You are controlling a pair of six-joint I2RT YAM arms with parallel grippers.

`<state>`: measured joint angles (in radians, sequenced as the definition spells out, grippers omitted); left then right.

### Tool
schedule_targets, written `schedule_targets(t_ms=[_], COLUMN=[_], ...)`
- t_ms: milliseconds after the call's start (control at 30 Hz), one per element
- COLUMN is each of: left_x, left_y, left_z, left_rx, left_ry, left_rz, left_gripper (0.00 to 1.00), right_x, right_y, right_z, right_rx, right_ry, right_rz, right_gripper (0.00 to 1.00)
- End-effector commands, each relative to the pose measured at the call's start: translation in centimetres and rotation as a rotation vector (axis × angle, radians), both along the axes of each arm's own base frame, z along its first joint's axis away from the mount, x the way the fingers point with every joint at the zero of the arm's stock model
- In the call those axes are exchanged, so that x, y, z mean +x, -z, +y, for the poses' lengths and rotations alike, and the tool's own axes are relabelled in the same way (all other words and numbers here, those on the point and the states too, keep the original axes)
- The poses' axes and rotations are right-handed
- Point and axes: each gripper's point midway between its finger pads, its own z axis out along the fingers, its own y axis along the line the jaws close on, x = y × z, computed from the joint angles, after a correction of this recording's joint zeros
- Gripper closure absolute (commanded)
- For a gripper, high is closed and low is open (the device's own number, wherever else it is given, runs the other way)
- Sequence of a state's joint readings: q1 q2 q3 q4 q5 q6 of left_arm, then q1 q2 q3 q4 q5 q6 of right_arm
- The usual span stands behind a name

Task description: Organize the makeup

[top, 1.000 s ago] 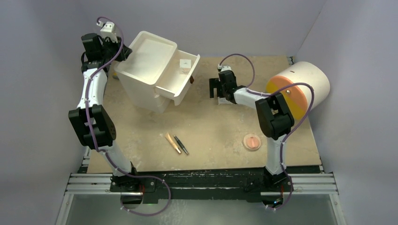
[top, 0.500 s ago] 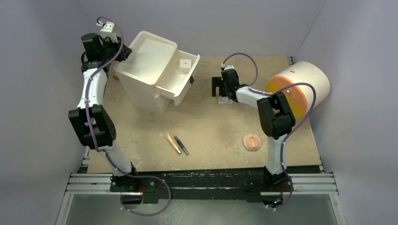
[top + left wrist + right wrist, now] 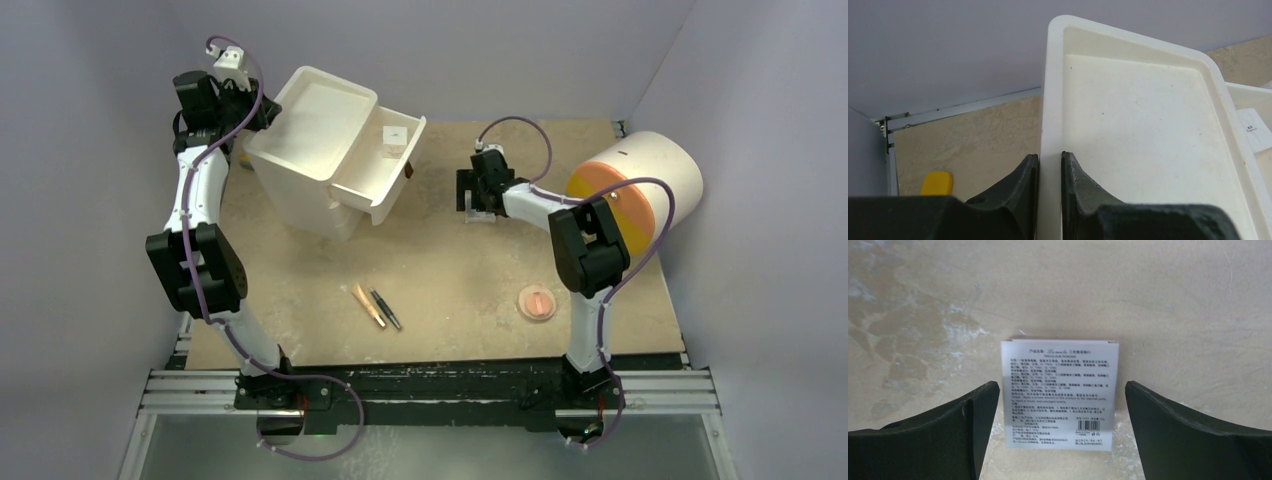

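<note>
**Left tool** (image 3: 1049,159): closed on the rim of the cabinet (image 3: 310,140), on the side away from the drawer. One finger sits outside the wall and the other inside the recessed top.

**Right tool** (image 3: 1060,387): open, with the fingers spread slightly wider than the flat white packet (image 3: 1060,405). The tool is positioned directly over the packet, one finger on each side. Whether the fingers touch the tabletop (image 3: 450,270) cannot be determined.

**Item locations**
- Flat white packet: lies flat on the tabletop with the printed label up. It is between the cabinet and the large white cylinder (image 3: 640,180).
- White box (image 3: 393,139): inside the top drawer (image 3: 362,178), which is pulled out of the cabinet.
- Tan stick (image 3: 368,305) and dark stick (image 3: 386,309): side by side on the tabletop near its front edge, almost parallel. They are well apart from both tools.
- Round pink compact (image 3: 537,302): on the tabletop, close to the right arm's lower link and near the front edge.
</note>
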<state>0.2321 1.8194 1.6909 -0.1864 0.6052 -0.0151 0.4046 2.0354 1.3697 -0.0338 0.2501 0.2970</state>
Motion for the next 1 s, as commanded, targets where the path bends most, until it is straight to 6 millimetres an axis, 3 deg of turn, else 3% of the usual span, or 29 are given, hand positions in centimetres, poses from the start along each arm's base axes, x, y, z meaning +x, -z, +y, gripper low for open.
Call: schedule_targets(t_ms=[0,400,533,633,833,967], left_x=[-1.1,-1.0,-1.0,-0.9,-0.8,-0.7], left_y=[4.0,4.1,4.1,4.1,4.2,4.2], left_z=[-3.8,-3.8,-3.8,-3.9,-3.8,-3.8], left_rx=[-0.079,-0.077,-0.076,-0.076,-0.073,-0.071], left_ry=[0.091,0.088,0.088,0.087,0.084,0.081], left_rz=[0.159,0.162,0.161,0.162,0.167,0.166], left_gripper=[1.0,1.0,1.0,1.0,1.0,1.0], right_x=[-0.8,-0.2,0.0,0.0,0.4,1.0], right_y=[-1.0,0.7,0.8,0.6,-0.6,-4.1], right_z=[-1.2,0.3,0.3,0.1,0.0,-0.1], right_rx=[-0.019,0.014,0.005,0.0,-0.003,0.003], right_ry=[0.057,0.02,0.016,0.024,0.03,0.024], right_rz=[0.029,0.075,0.075,0.07,0.046,-0.025], right_gripper=[0.01,0.02,0.2,0.28,0.38,0.38])
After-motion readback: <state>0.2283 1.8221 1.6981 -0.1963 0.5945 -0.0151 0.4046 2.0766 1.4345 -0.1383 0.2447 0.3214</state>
